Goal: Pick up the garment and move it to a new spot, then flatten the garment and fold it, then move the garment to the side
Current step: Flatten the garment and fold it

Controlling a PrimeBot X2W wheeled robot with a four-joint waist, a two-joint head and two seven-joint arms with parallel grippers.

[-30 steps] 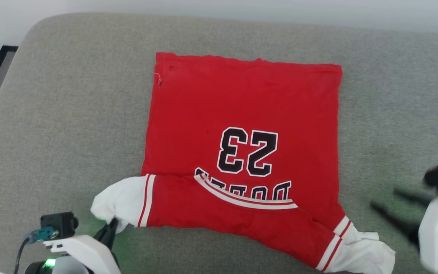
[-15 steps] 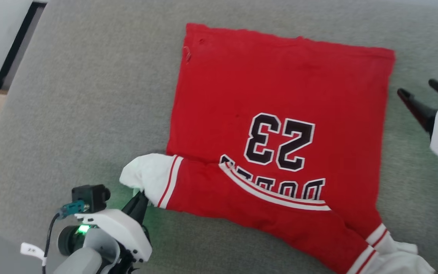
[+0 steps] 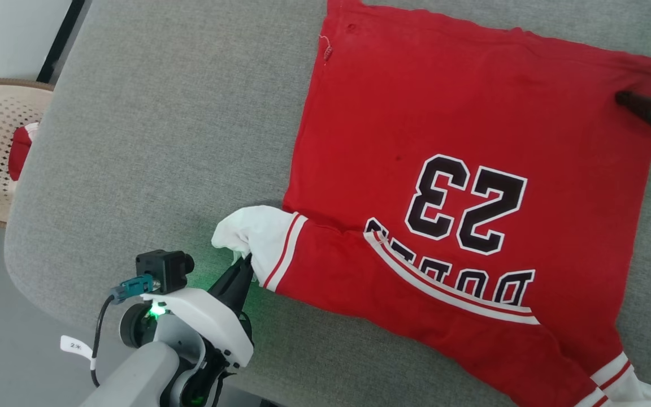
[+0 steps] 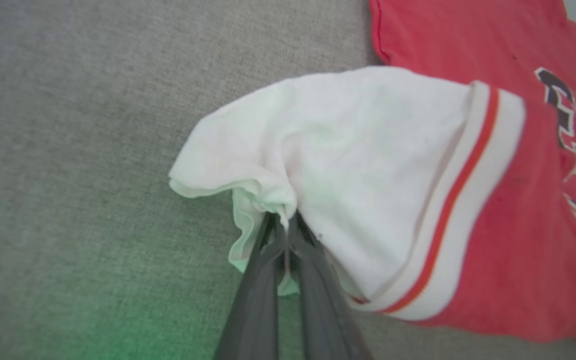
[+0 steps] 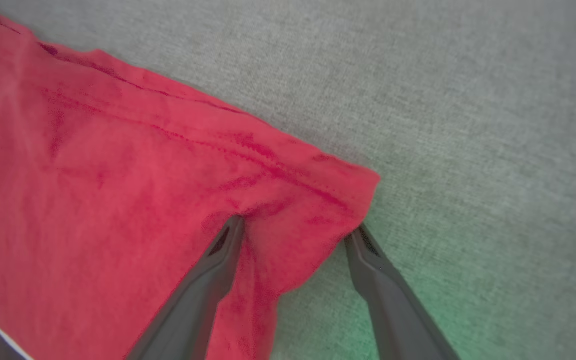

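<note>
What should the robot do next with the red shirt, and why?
Probably close the right gripper. It stands open around a red corner of the garment, not pinching it yet, while the left gripper is shut on the white sleeve end. With both holding, the robot could likely lift the garment.

The light is bright, soft and even, without glare. In the head view the jersey (image 3: 416,113) casts only a thin shadow along its lower edge onto the grey cushion (image 3: 161,141). A green glow tints the cushion at lower left there, at the left wrist view's lower left and the right wrist view's lower right. Both wrist views are slightly soft, the fingers (image 4: 255,300) blurred.
</note>
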